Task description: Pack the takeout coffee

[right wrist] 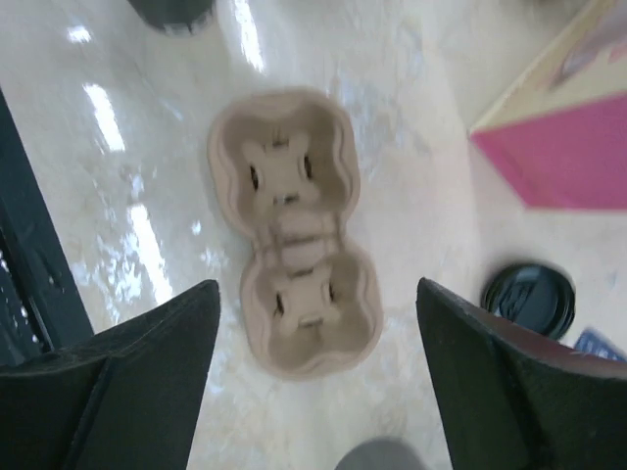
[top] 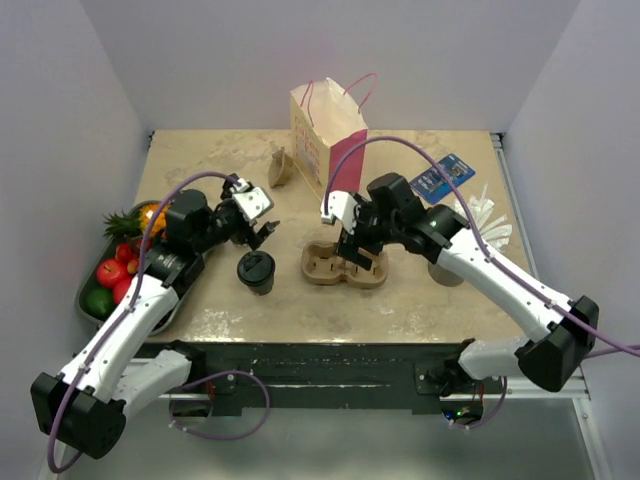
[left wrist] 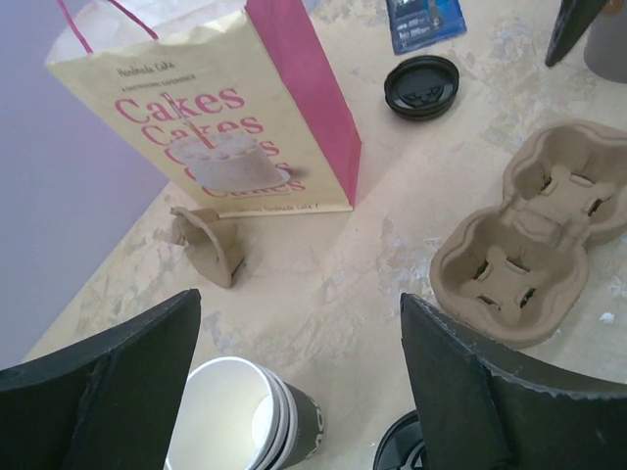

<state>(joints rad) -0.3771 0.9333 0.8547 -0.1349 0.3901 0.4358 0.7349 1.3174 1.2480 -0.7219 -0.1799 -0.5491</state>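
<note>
1. Fingers (left wrist: 118, 382) of the left gripper (left wrist: 302, 318) stand spread and hold nothing. Below them we see stacked cups (left wrist: 235, 421), lidless.
2. We see the right gripper (right wrist: 318, 294) spread as well and empty, poised over the carrier (right wrist: 294, 235).
3. We find the coffee (top: 256, 272) upright near the near edge of the bench (top: 200, 160), left of centre. It sits just left of the carrier, apart from it, and neither gripper touches it.
4. We judge it light, with a thin paper wall that would dent under a hard squeeze and a lid that could pop off. Any liquid inside would slosh if it tilted. We would take it around the wall below the lid, gently, and keep it level.
5. For room, the bag (top: 328, 140) stands at the far edge with its mouth up, and fruit (top: 110, 272) is heaped at the left edge. A loose lid (left wrist: 421, 86) lies beyond the carrier, beside the bag. We judge the way from coffee to carrier short and open, though the right arm hangs above the wells.
</note>
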